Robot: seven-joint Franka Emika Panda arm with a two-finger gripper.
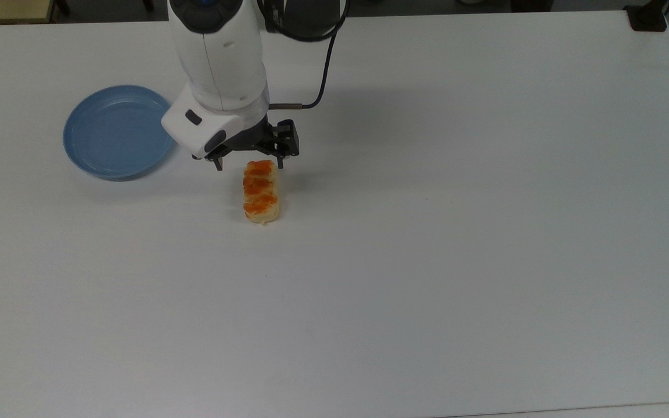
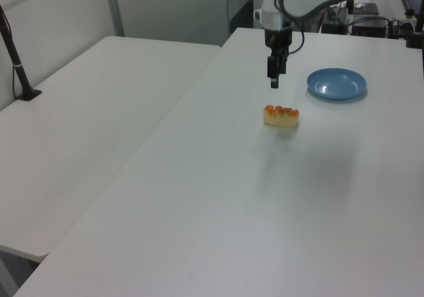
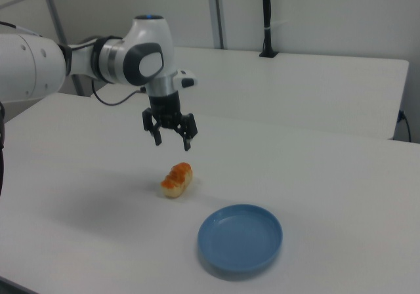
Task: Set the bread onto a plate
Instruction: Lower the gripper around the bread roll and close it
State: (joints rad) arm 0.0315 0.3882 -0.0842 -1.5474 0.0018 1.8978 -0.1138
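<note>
The bread is a small oblong pale-yellow loaf with an orange-brown braided top, lying on the white table; it also shows in the left view and the right view. The light-blue round plate sits on the top view's left with nothing on it, also seen as the plate and the plate. My gripper hangs open above the bread's far end, fingers spread wider than the loaf. The right view shows the gripper clearly above the bread, not touching it.
A second white table adjoins on the left view's left. A black post stands on it, and a black clamp sits at the top view's upper right corner. A black cable trails from the arm.
</note>
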